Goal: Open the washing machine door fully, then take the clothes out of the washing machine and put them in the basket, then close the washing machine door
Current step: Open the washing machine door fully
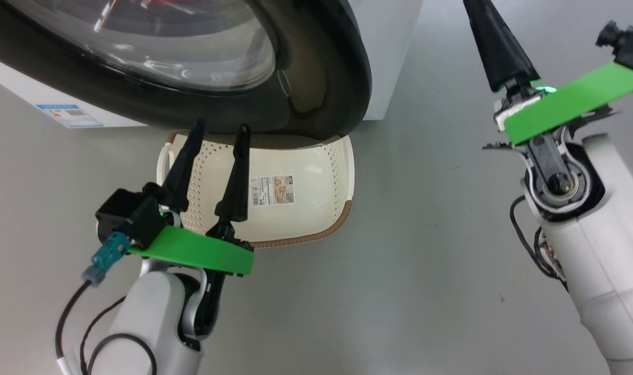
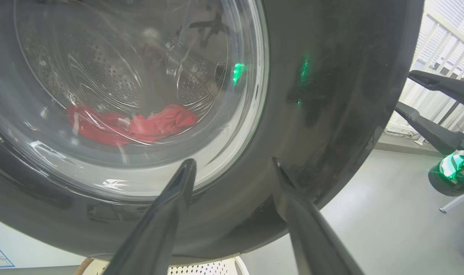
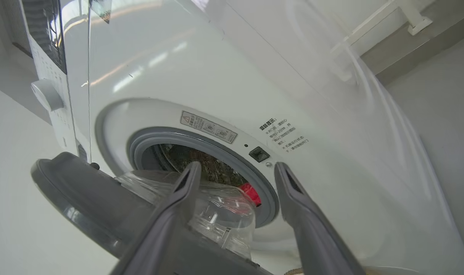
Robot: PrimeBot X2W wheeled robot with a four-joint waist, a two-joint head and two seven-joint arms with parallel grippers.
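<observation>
Washing machine door [image 3: 83,202] is swung partly off the washing machine [image 3: 255,76]. Both claws are released, gripping nothing. Left claw [image 1: 221,126] has its fingers spread just under the door's black rim, above the basket [image 1: 306,219]. Right claw [image 3: 236,165] is spread wide and faces the drum opening. Red clothes [image 2: 140,124] lie inside the drum. Basket sits on the floor [image 1: 426,260] beneath the door.

1. The left gripper [image 1: 220,129] points forward, fingers spread wide, holding nothing.
2. The pale left forearm [image 1: 150,317] rises from below it.
3. The right gripper [image 3: 236,168] has its fingers wide apart, holding nothing.
4. The pale right forearm [image 1: 603,271] slants upward, with the wrist bent.
</observation>
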